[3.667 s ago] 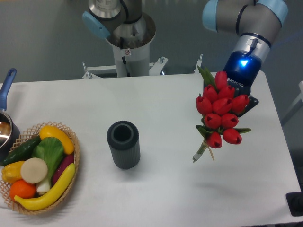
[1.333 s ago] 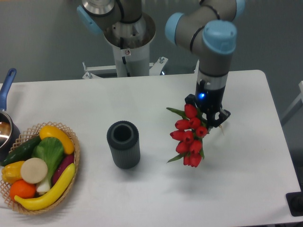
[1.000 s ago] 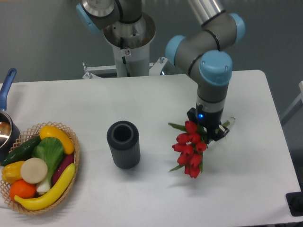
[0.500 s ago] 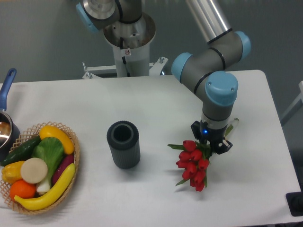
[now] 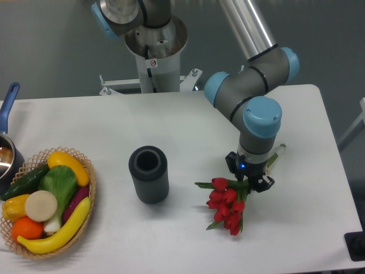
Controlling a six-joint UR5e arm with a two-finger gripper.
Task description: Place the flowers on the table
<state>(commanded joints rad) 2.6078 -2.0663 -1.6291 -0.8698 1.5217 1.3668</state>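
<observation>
Nearest, the flowers (image 5: pixel 226 202) low over the table (image 5: pixel 188 245), red heads fanned toward the front edge and apparently touching it, right of the grey vase (image 5: pixel 149 174), stems up in the gripper (image 5: pixel 249 181), jaws clamped on the stems, probably so the bunch lies flat on release. Against half a second ago, bunch and wrist lower and slightly left.

a plain grey-blue wall or floor surface (image 5: pixel 51 51) filled the area behind the work area; which of the two could not be determined. a white metal mounting frame (image 5: pixel 122 85) with bolted feet stood at the far edge. a pale bar (image 5: pixel 351 134) slanted at the right border. a black block (image 5: pixel 356 245) occupied the lower right corner. lighting was even and diffuse.
</observation>
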